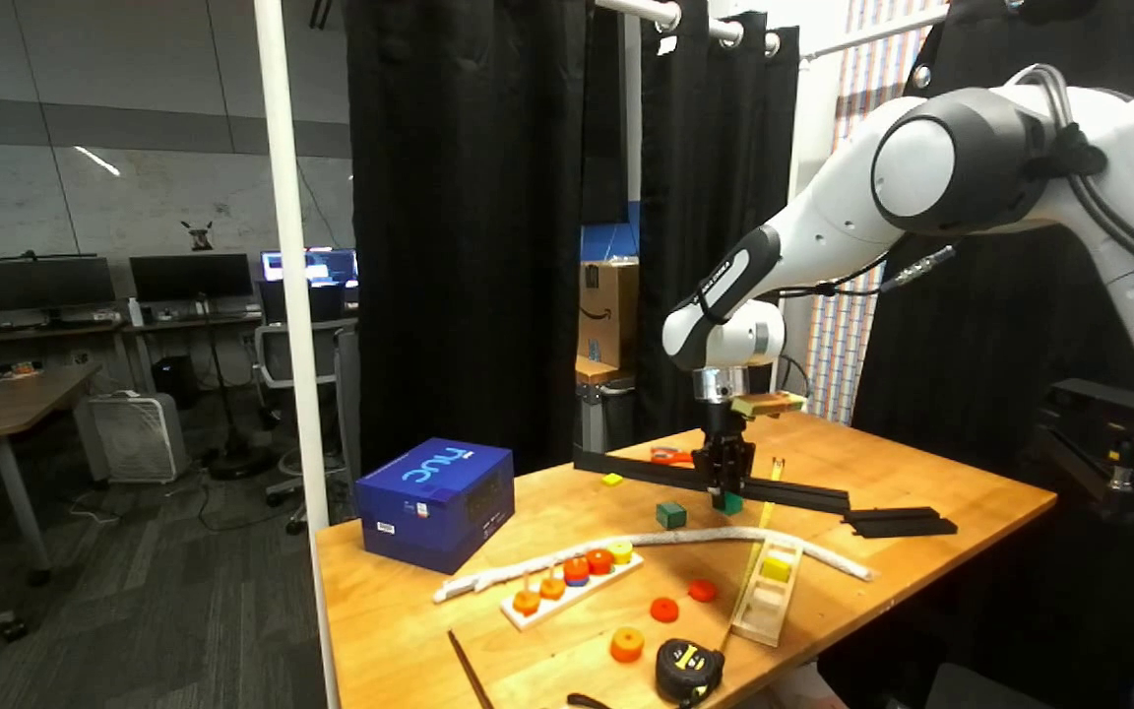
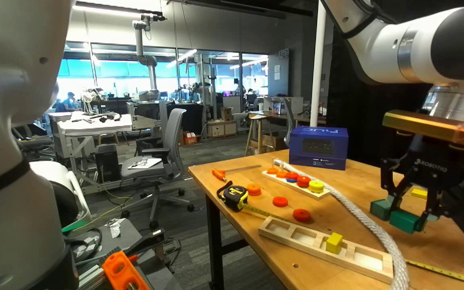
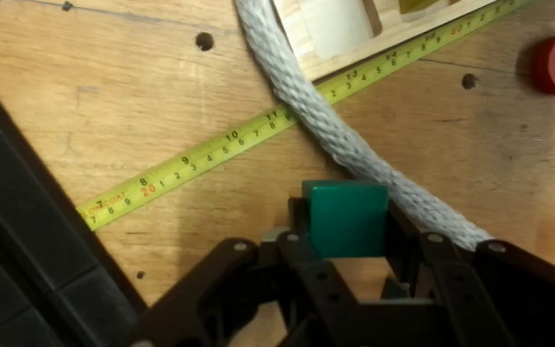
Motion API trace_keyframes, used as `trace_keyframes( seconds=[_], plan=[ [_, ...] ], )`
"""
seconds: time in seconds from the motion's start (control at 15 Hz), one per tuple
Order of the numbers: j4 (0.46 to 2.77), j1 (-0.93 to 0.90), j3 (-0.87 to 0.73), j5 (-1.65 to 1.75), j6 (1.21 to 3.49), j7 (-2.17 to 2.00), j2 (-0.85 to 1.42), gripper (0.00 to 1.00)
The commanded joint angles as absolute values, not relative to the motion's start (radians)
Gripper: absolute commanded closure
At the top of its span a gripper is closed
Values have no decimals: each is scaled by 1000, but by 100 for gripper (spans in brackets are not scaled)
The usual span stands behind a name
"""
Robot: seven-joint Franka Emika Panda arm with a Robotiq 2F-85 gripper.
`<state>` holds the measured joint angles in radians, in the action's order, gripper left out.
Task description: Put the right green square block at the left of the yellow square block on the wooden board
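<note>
My gripper (image 1: 724, 489) is shut on a green square block (image 1: 730, 503). In an exterior view the gripper (image 2: 411, 212) holds this block (image 2: 404, 221) a little above the table. In the wrist view the block (image 3: 347, 220) sits between the fingertips (image 3: 347, 226). The pale wooden board (image 1: 757, 635) has several square compartments and also shows in the exterior view (image 2: 324, 254) and wrist view (image 3: 354, 54). The yellow square block (image 1: 776, 568) rests in a compartment next to an end one and sticks up above the rim (image 2: 334, 243). Only its edge shows at the wrist (image 3: 413, 5).
Another green block (image 1: 670, 515) stands beside the held one. A white rope (image 2: 373, 225) lies between gripper and board. A tape strip (image 3: 186, 171) runs along the board from the tape measure (image 1: 688, 672). Black rails (image 3: 32, 226), a blue box (image 2: 318, 148) and red discs (image 1: 663, 610) lie around.
</note>
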<state>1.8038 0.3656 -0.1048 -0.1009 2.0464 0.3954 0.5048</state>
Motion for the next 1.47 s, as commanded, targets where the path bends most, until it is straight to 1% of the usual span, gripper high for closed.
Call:
trace_keyframes(
  seconds=[0.0, 0.27, 0.87, 1.4],
  plan=[
    [1847, 325, -106, -106, 2015, 338, 412, 76],
    [1904, 286, -106, -105, 1978, 306, 331, 76],
    [2113, 227, -106, -109, 1883, 340, 147, 76],
    [2246, 212, -119, -95, 1884, 419, 93, 76]
  ],
)
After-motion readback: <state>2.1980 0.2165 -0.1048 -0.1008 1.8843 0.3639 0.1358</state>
